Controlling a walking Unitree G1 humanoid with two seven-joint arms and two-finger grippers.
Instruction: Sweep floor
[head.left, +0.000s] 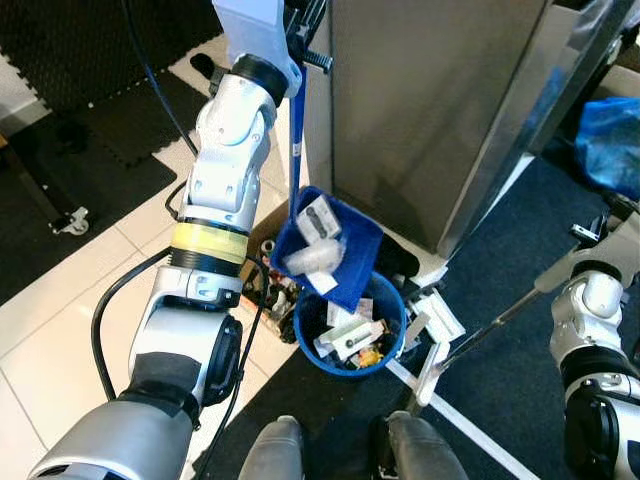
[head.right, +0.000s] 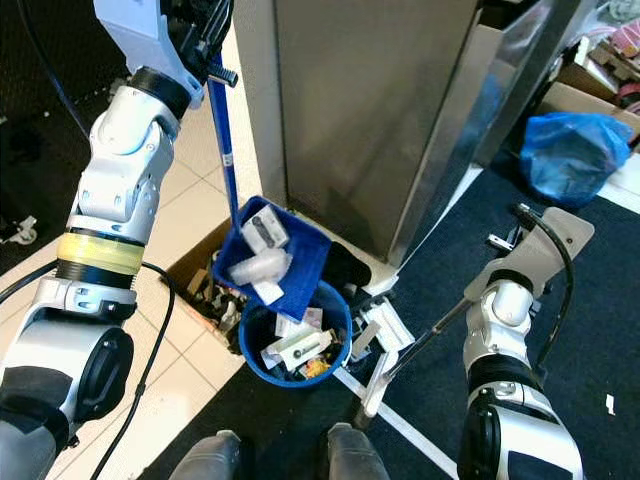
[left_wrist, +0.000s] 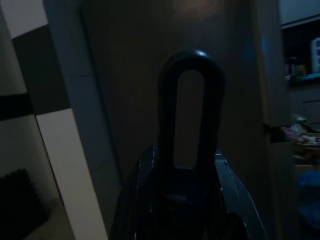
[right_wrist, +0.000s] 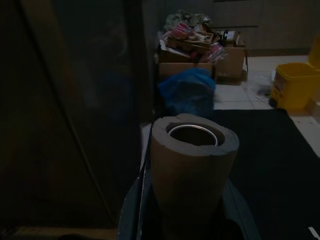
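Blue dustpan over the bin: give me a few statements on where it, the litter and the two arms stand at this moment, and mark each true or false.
1. The blue dustpan is tilted above the blue bin. True.
2. The dustpan is empty. False: white packets and wrappers lie in it.
3. The bin already holds litter. True.
4. The left gripper holds the dustpan's blue handle low, near the bin. False: the left arm is raised and the grip is at the handle's top end.
5. The right gripper holds a wooden-topped pole. True: the broom handle slants down from the right arm to the dark mat.
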